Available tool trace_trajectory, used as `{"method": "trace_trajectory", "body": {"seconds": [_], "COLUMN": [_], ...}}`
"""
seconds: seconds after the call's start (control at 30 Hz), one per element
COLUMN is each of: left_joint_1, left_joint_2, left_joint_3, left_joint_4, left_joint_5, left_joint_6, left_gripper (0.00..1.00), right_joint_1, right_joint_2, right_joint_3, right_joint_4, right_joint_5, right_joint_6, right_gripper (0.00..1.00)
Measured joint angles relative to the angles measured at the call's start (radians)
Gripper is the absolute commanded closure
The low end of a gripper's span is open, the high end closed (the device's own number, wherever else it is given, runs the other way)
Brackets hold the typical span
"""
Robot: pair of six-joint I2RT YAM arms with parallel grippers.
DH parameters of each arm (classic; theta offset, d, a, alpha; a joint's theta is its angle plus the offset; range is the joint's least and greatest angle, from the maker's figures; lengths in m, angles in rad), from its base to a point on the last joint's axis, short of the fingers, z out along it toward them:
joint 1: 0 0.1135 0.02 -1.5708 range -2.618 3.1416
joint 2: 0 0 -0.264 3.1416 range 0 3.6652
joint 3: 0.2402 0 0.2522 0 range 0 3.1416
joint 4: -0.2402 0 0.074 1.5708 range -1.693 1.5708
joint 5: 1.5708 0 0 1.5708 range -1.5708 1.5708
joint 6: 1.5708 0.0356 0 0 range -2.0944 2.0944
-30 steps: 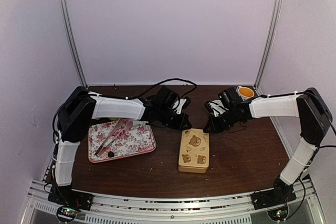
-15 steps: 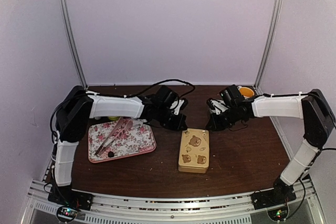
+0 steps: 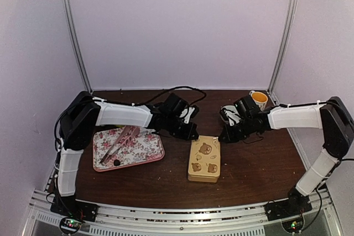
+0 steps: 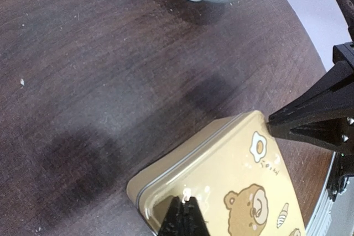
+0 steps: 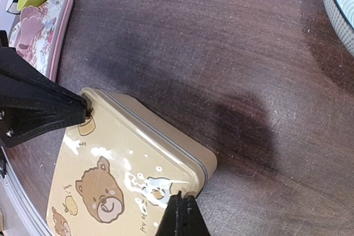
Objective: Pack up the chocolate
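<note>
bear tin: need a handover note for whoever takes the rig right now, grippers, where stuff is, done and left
Left gripper: closed, holding nothing, fingers over the far end of the bear tin.
Right gripper: closed, holding nothing, over the same end from the other side.
Chocolate: one dark lump shows on the floral tray, by the pink tongs.
Done: nothing visibly packed; tin lid on.
Left: open tin, load chocolate, close.

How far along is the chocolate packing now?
Nothing looks packed: the yellow bear-printed tin is closed and a dark chocolate lump lies on the floral tray by the pink tongs. In hand: left gripper and right gripper, closed, are at the tin's far corners. Remaining: opening, filling, closing.
</note>
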Motion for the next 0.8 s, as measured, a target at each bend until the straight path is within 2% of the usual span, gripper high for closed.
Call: {"method": "trace_trajectory", "body": {"seconds": [0.13, 0.33, 0.47, 0.6, 0.7, 0.8], "left_joint_1": [-0.002, -0.003, -0.003, -0.003, 0.003, 0.014], "left_joint_2": [-0.027, -0.183, -0.415, -0.668, -0.809, -0.883], "left_joint_3": [-0.028, -0.13, -0.267, -0.451, -0.551, -0.57], "left_joint_4": [-0.005, -0.074, -0.072, -0.014, -0.01, -0.031], "left_joint_5": [-0.021, -0.123, -0.275, -0.428, -0.503, -0.565], "left_joint_6": [0.007, 0.025, 0.033, 0.048, 0.069, 0.091], "left_gripper": [1.0, 1.0, 0.94, 0.86, 0.86, 0.87], "right_joint_1": [0.002, 0.004, 0.0, -0.021, -0.039, -0.05], "right_joint_2": [-0.031, -0.254, -0.454, -0.652, -0.779, -0.871], "right_joint_3": [-0.016, -0.049, -0.132, -0.285, -0.374, -0.409], "right_joint_4": [-0.005, 0.005, 0.066, 0.14, 0.172, 0.189], "right_joint_5": [0.01, 0.081, 0.196, 0.309, 0.398, 0.497], "right_joint_6": [0.003, -0.002, -0.02, -0.034, -0.041, -0.05], "right_gripper": [1.0, 1.0, 1.0, 1.0, 1.0, 0.98]}}
